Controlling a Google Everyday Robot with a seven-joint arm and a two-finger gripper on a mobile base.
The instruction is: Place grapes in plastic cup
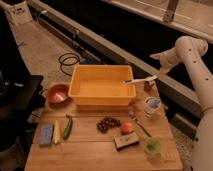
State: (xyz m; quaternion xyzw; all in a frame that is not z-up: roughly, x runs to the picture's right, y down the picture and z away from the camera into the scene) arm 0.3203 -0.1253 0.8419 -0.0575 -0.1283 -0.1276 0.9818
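The tool [143, 81] is seen by the yellow bin [100, 91], right of centre; its state cannot be told. The grapes [108, 124] are noted on the desk [90, 152], lower centre; the plastic cup [152, 146], lower right.

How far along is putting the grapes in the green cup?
Nothing done yet: the grapes lie on the table, apart from the green cup. The gripper hangs by the right rim of the yellow bin, away from both. Left: pick up, carry, drop in.
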